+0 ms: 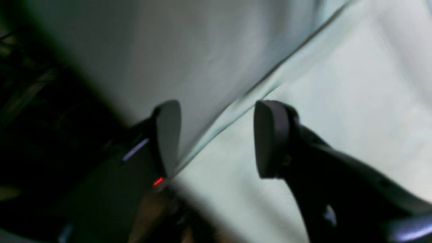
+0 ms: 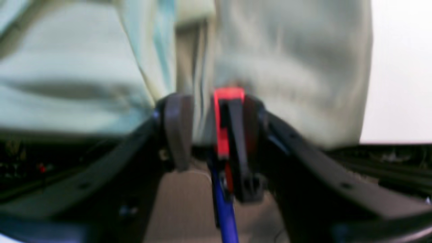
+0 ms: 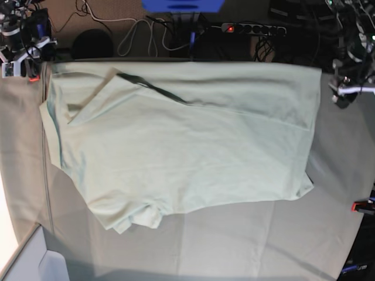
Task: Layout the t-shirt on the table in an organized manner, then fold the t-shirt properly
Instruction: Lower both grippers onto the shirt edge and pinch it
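The pale mint t-shirt (image 3: 176, 146) lies spread over the table (image 3: 263, 246), with a sleeve folded over at its upper left and its hem toward the right. My left gripper (image 1: 219, 135) is open at the table's far right corner, and the t-shirt's edge (image 1: 303, 101) shows beyond its fingers (image 1: 271, 138). In the base view this gripper (image 3: 344, 93) sits just off the shirt's right corner. My right gripper (image 2: 212, 131) is open at the far left corner (image 3: 28, 65), with the t-shirt (image 2: 67, 67) just ahead of it. Both wrist views are blurred.
A red-orange clamp (image 2: 224, 114) with a blue handle shows between the right fingers at the table's edge. Another clamp (image 3: 363, 205) sits on the right edge. Cables and a power strip (image 3: 252, 28) lie behind the table. Bare grey table cloth fills the front.
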Motion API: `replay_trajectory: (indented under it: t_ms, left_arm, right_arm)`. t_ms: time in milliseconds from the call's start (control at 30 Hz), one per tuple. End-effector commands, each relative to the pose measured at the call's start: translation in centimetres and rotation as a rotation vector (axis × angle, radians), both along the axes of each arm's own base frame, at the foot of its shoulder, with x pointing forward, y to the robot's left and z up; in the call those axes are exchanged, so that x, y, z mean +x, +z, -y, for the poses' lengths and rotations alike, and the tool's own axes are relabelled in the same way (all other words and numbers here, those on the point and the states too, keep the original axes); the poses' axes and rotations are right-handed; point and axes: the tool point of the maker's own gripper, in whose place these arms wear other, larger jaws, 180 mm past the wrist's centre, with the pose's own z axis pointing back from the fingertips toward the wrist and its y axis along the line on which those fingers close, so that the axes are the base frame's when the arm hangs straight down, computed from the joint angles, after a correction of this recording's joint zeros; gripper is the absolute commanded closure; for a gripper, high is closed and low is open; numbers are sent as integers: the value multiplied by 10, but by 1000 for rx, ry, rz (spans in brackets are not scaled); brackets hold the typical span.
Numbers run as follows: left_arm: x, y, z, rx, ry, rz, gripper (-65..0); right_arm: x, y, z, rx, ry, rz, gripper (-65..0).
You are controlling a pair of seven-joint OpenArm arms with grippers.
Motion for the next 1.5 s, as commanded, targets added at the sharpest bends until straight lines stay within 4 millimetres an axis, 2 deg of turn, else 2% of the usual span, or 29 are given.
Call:
replay_trajectory:
  t_ms: [0, 100, 300, 467, 567, 700, 833, 967, 1033, 1200, 1367, 1400, 1467]
  left_arm:
    - [14, 13, -5, 22, -3, 55, -342]
    - [34, 4, -1, -24, 5, 73, -342]
    - [65, -32, 26, -71, -63, 2, -342]
    - [83, -41, 48, -30, -141, -37, -342]
    - [90, -50, 57, -40, -161, -60, -342]
    - [95, -63, 57, -48, -159, -96, -341]
    - [94, -78, 58, -58, -155, -140, -338]
    - [90, -81, 57, -61, -154, -149, -336]
    - [87, -83, 56, -67, -151, -160, -300]
    - [74, -90, 54, -62, -150, -181, -133]
    - [71, -92, 54, -64, -151, -189, -22]
    - [71, -92, 55, -67, -154, -193, 0]
    - [73, -89, 56, -63, -160, -183, -4]
  right_arm:
    - [6, 9, -1, -6, 22, 35, -284]
    - [13, 6, -14, 9, 59, 34, -311]
    - [17, 2, -27, 31, 87, 32, -310]
    - [17, 2, -28, 33, 88, 33, -310]
    - [18, 2, -28, 33, 88, 34, -310]
    - [18, 2, -28, 33, 88, 33, -310]
    - [17, 1, -28, 35, 86, 31, -310]
    - [17, 1, -28, 35, 86, 31, -310]
    - [17, 1, -27, 34, 85, 32, -310]
    - [18, 3, -27, 31, 88, 37, -310]
    - [18, 3, -27, 31, 88, 37, -310]
    - [18, 3, -27, 31, 88, 37, -310]
    - [18, 3, -27, 31, 88, 37, -310]
